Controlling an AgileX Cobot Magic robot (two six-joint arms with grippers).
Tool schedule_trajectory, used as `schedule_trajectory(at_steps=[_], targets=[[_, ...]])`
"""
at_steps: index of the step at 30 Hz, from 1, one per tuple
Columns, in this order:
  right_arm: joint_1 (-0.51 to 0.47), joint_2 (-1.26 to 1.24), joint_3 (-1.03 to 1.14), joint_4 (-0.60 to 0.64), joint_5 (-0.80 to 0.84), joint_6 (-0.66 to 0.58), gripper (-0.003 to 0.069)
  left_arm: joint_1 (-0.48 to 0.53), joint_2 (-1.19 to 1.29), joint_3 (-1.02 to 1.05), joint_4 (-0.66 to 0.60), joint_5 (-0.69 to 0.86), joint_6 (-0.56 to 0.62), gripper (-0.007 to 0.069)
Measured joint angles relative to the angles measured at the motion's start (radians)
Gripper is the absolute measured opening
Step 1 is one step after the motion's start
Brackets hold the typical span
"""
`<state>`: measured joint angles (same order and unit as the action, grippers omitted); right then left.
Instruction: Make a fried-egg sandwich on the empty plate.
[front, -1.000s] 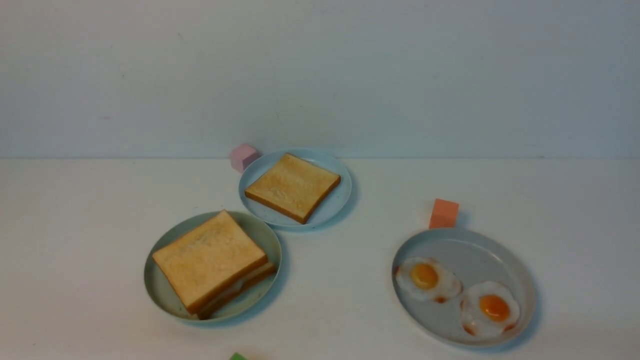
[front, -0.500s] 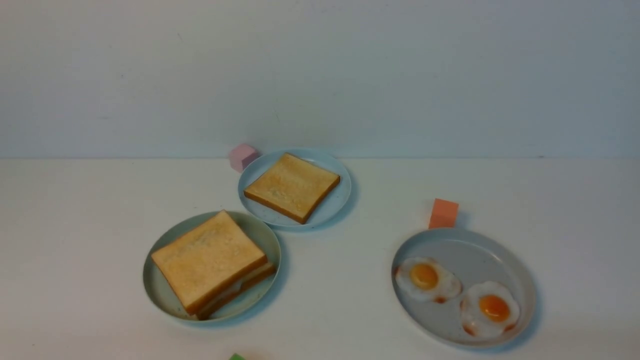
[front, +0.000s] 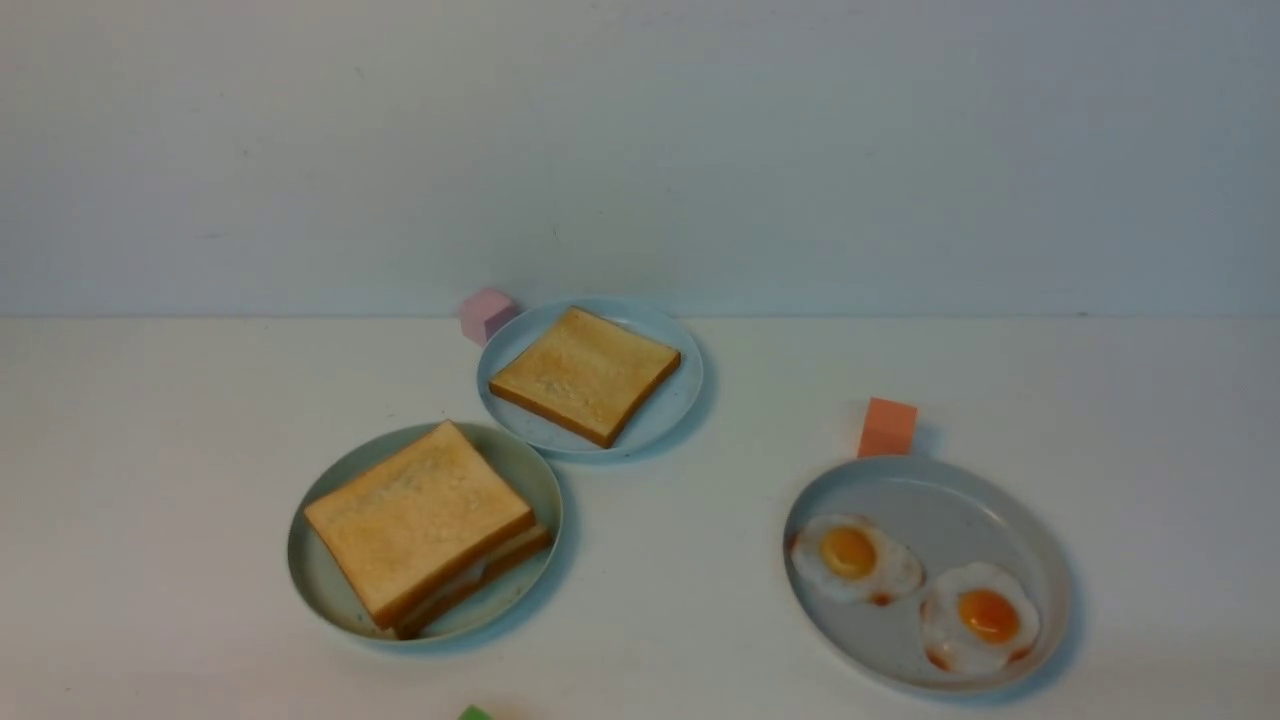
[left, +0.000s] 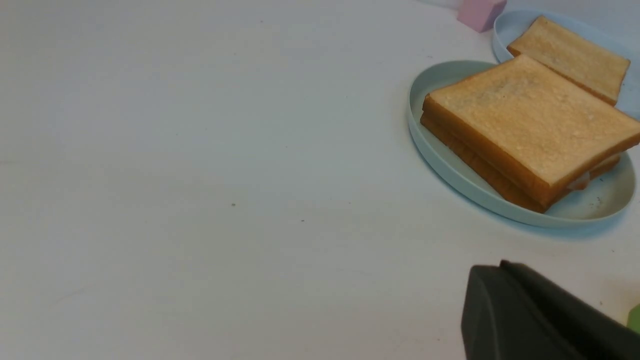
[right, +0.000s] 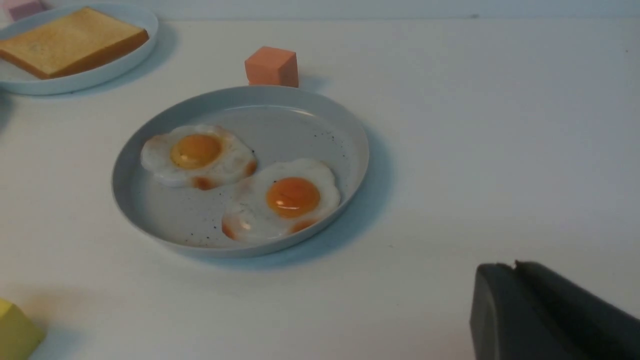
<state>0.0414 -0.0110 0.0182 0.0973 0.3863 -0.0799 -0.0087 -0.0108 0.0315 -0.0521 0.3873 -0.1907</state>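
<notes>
A finished fried-egg sandwich (front: 428, 527) sits on the mint-green plate (front: 322, 585) at the robot's left on the white table (front: 680, 560), two toast slices stacked with a sliver of white egg showing at the near edge. The stack lies cornerwise to the robot, one corner pointing away, the upper slice nearly covering the lower. Judged from this, the task looks complete, with no stacking left to do.

Neither arm reaches into the front view. In the left wrist view the left hand (left: 505, 270) shows only as a dark, closed tip, holding nothing, apart from the plate's near rim; the sandwich lies ahead of it and is clearly the left arm's neighbour. The right hand (right: 515, 270) appears closed or nearly so and empty, though its tip alone cannot settle whether the jaws stand slightly parted. It faces the grey plate (right: 350, 130) with two spare fried eggs (right: 240, 185), well apart from the sandwich.

A single toast slice (front: 585, 374) rests on the blue plate (front: 680, 400) farther back, beside a pink block (front: 487, 314); an orange block (front: 887, 427) touches or nearly touches the grey plate's far rim
</notes>
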Motion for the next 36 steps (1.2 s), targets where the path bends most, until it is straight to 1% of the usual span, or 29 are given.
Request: schedule_trajectory(at_steps=[36], targets=[[0.000,0.000,0.000,0.001,0.000,0.000,0.0109,0.000,0.000,0.000,0.000,0.000,0.000,0.0007]])
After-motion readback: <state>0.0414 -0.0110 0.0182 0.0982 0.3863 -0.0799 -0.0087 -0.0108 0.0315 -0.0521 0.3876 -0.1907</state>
